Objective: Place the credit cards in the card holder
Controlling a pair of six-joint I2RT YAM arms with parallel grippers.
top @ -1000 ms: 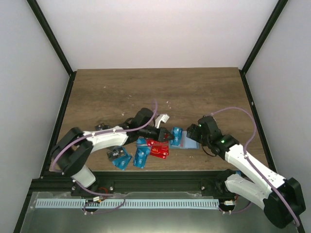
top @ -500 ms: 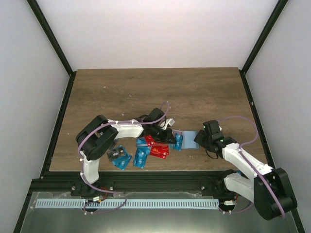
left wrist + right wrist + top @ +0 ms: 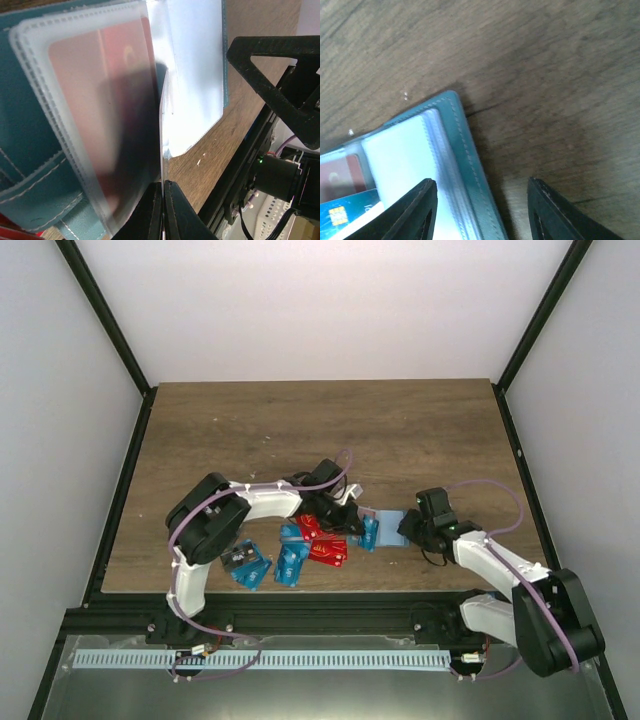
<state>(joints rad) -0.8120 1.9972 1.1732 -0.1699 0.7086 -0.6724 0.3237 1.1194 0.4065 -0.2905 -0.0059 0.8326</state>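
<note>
The teal card holder lies open on the table between both grippers. My left gripper is shut on a blue card, pinched edge-on at the jaws. A red card sits inside a clear sleeve of the holder. My right gripper is open, its jaws astride the holder's stitched right edge without touching it. The held blue card is over the holder. Loose red cards and blue cards lie to the left.
Another blue card and a dark patterned card lie near the front edge. Black frame posts and white walls bound the wooden table. The right gripper's black finger shows close in the left wrist view.
The left gripper moved down at the holder's left side. The right gripper moved down and settled at the holder's right edge. The holder shifted slightly.
</note>
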